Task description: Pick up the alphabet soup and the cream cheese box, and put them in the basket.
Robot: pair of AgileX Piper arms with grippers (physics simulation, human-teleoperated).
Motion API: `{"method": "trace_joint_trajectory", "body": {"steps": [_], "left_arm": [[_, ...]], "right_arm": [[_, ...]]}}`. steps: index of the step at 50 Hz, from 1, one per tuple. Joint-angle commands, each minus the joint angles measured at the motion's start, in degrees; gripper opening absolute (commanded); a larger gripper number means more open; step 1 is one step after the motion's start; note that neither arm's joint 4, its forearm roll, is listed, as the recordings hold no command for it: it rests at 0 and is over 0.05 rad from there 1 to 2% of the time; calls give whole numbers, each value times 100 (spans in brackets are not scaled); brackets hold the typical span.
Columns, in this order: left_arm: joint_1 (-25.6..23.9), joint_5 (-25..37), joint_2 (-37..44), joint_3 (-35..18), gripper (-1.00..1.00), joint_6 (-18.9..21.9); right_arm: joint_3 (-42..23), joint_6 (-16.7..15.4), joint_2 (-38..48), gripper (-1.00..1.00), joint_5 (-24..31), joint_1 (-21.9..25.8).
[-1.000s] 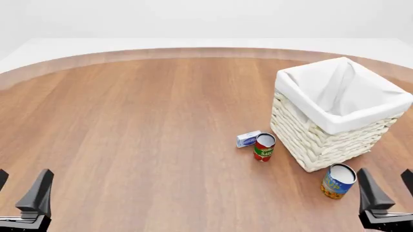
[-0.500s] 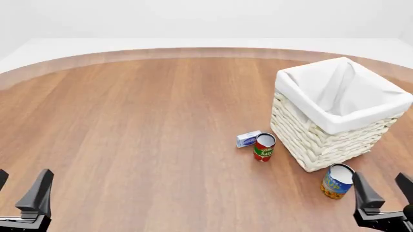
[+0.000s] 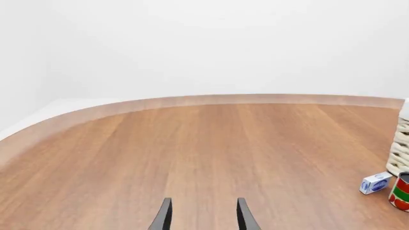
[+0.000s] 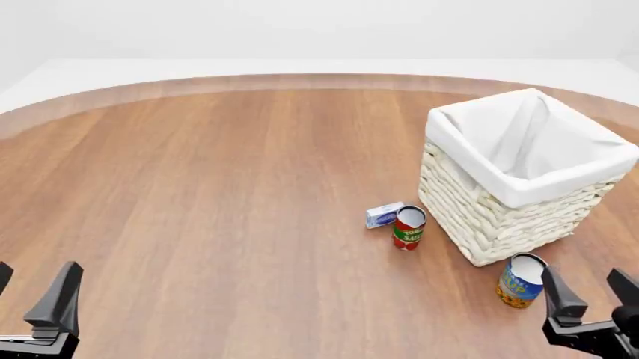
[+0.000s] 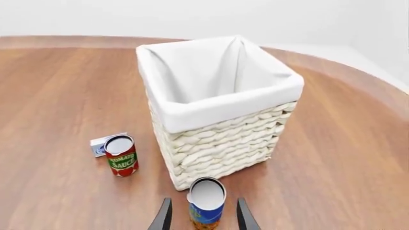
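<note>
The counter (image 4: 220, 194) is a broad round wooden surface. On its right side stands the basket (image 4: 524, 179), upright, its white liner folded over the rim and nothing visible inside, so neither of the 2 items has been delivered.

The step in hand looks like the approach to the first pick. The right hand (image 4: 589, 288) sits low at the near right edge with its fingers spread, and in the right wrist view the soup can (image 5: 206, 203) stands upright directly ahead between the 2 fingertips, not yet touched. In the front view this soup can (image 4: 521, 280) is just beside the basket's near corner, close to the wicker. The left hand (image 4: 35, 288) rests at the near left edge, fingers also spread and holding nothing, well apart from every item.

The tomato can (image 4: 408, 227) stands near the basket's left wall, and the cream cheese box (image 4: 384, 215) lies flat just beside it, on its far left.

Next, the right hand would probably need to move forward until the fingers straddle the soup can, then close, taking care not to push it against the basket.
</note>
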Motion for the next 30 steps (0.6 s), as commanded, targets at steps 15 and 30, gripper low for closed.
{"method": "trace_joint_trajectory", "body": {"steps": [15,30], "left_arm": [[0,-4,2,3,100,-1],[0,-10,4,7,100,0]], "right_arm": [[1,18,1111,100,-746,-66],[1,25,1952,100,-1454,-110]]}}
